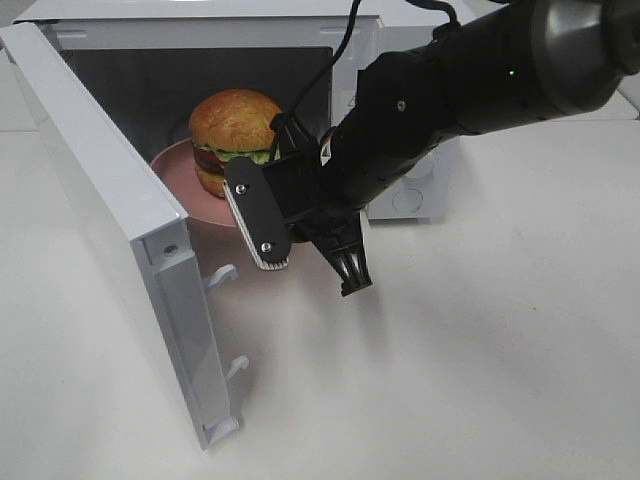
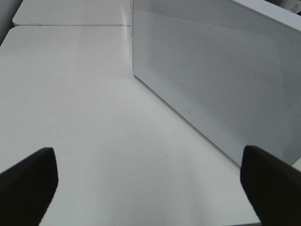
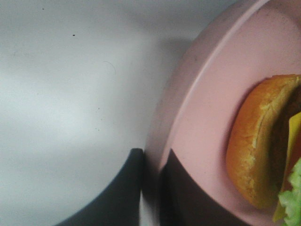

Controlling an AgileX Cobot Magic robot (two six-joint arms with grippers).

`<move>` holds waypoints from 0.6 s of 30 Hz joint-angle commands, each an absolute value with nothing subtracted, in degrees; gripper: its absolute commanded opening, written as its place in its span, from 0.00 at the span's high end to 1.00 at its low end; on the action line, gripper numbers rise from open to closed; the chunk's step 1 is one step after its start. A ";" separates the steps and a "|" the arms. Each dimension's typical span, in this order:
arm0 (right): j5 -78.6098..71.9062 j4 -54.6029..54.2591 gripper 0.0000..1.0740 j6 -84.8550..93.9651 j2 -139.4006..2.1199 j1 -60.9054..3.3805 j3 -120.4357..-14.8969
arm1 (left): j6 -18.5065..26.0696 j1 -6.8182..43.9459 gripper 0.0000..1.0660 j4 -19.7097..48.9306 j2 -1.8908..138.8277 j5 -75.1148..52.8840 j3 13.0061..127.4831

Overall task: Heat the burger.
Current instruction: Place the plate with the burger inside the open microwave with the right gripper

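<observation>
Presently the burger [image 1: 235,128] sits upright on a pink plate [image 1: 172,172] at the mouth of the microwave [image 1: 408,198], whose door [image 1: 100,180] stands wide open. My right gripper [image 3: 151,200] has its jaws closed on the plate's near rim, one finger on each side. My left gripper [image 2: 148,157] hangs with jaws wide apart and nothing between them, near a grey perforated panel I take for the door's outer face. How far in the plate rests I cannot tell.

Hazards, in my judgement: the plate is held by one edge only, so a droop or jerk could tilt it and topple the tall burger. A rim left proud of the sill would foul the door. Swinging the door before the right arm is clear would strike it.

The table [image 1: 480,340] is plain white, smooth and matt. Of the room, only white surfaces show
</observation>
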State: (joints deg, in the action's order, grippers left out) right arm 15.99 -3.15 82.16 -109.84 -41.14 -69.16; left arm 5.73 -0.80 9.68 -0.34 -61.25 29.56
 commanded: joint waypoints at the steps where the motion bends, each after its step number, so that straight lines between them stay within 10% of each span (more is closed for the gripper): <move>1: 12.49 -2.92 1.00 82.16 -109.95 -41.02 -71.56 | 5.44 -0.57 0.08 9.97 -0.52 -61.36 29.51; 18: 14.44 -1.49 1.00 79.93 -114.36 -40.34 -77.98 | 5.44 -0.57 0.08 10.03 -0.52 -61.36 29.51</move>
State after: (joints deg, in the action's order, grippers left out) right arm 17.99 -1.95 79.64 -114.76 -40.51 -76.72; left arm 5.73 -0.80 9.68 -0.34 -61.25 29.56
